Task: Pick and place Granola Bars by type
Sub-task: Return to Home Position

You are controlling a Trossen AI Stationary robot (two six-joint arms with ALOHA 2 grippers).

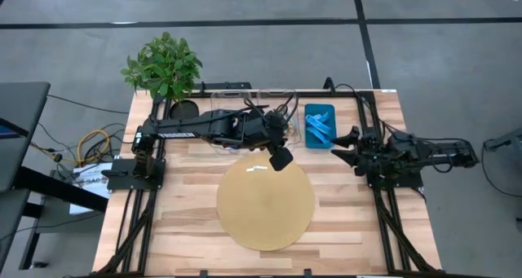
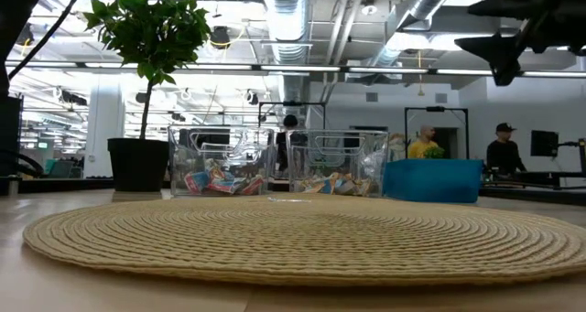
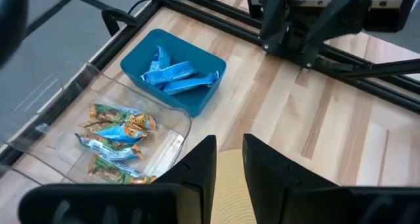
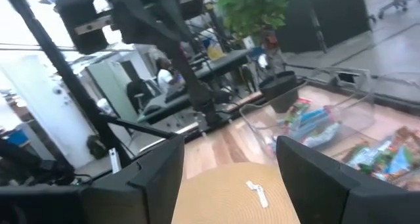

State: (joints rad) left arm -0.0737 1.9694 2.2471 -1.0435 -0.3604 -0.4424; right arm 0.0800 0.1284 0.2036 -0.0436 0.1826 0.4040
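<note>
1. L gripper [image 1: 281, 157] hangs over the far edge of the round woven straw mat [image 1: 265, 200], near table centre. Its fingers [image 3: 197, 178] sit close together w/ a thin gap showing mat; nothing held.
2. R gripper [image 1: 344, 144] is at the table's right side, just beside the blue bin and pointing toward it. Jaws spread wide, empty (R wrist view: [image 4: 230, 145]).
3. Blue wrapped granola bars [image 3: 177, 76] lie piled inside the solid blue rectangular plastic bin [image 3: 147, 50], at the back of the light wooden slat table [image 1: 351, 221], right of centre.
4. Orange/brown wrapped granola bars [image 3: 115, 142], some w/ blue on the wrapper, lie in a clear plastic bin [image 3: 177, 119] touching or just beside the blue one.
5. Low view: two clear bins side by side, both w/ bars on the bottom; 2nd clear bin [image 2: 220, 161] sits nearer the potted green plant [image 1: 163, 66] at the back-left corner.
6. No bars visible on the mat.
7. People stand well behind the table, e.g. a person in a yellow top [image 2: 423, 143].
</note>
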